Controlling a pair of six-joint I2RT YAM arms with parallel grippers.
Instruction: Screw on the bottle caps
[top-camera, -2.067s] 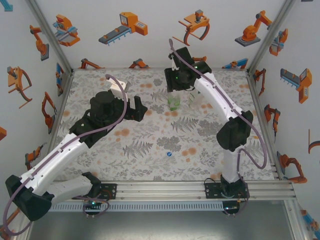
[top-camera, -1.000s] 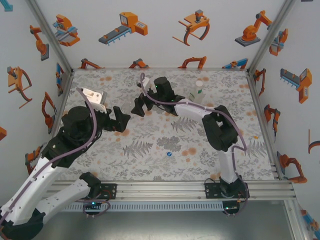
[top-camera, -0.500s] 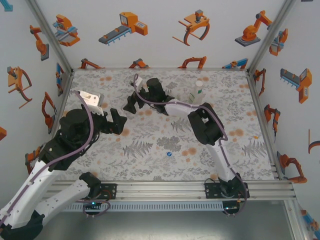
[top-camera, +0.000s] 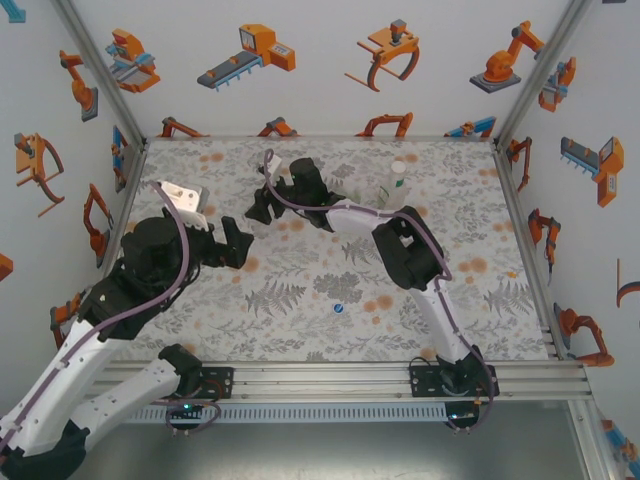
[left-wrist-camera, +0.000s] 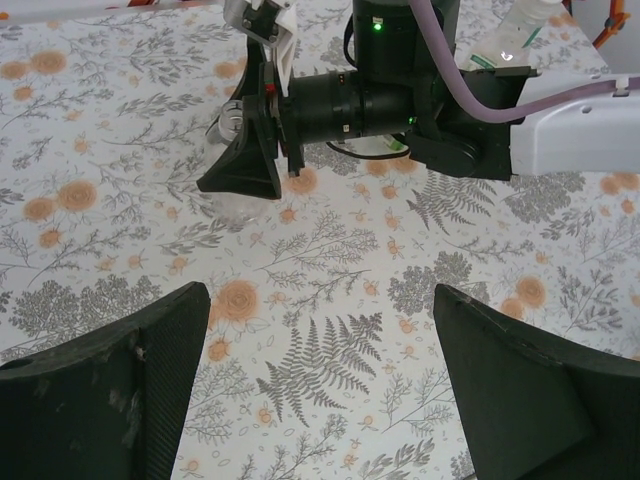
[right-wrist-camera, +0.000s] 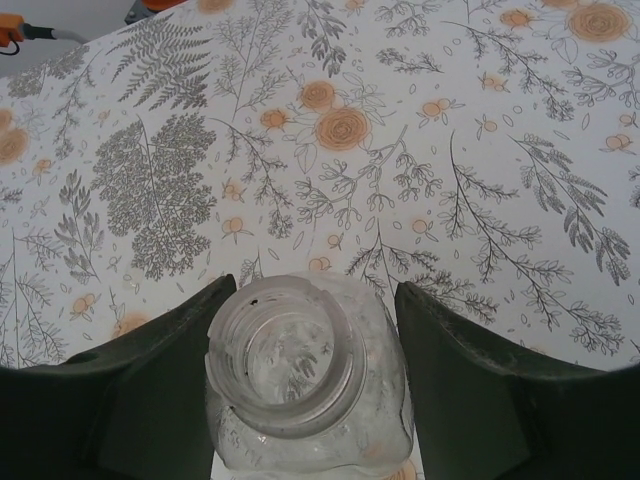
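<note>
Left arm (top-camera: 125, 295): bent high over the left side of the table (top-camera: 300, 335).
Left gripper (left-wrist-camera: 318, 300): fingers spread wide, just bare table between them.
Right arm (top-camera: 410, 250): stretched far across to the left.
Right gripper (right-wrist-camera: 312, 290): pinching the short bottle (right-wrist-camera: 300, 385) from both sides.
Short bottle: upright, top open.
Tall bottle (top-camera: 398, 185): stands at the back, white cap (top-camera: 398, 167) on top.
Blue cap (top-camera: 339, 309): lies alone on the table, well apart from both grippers.
</note>
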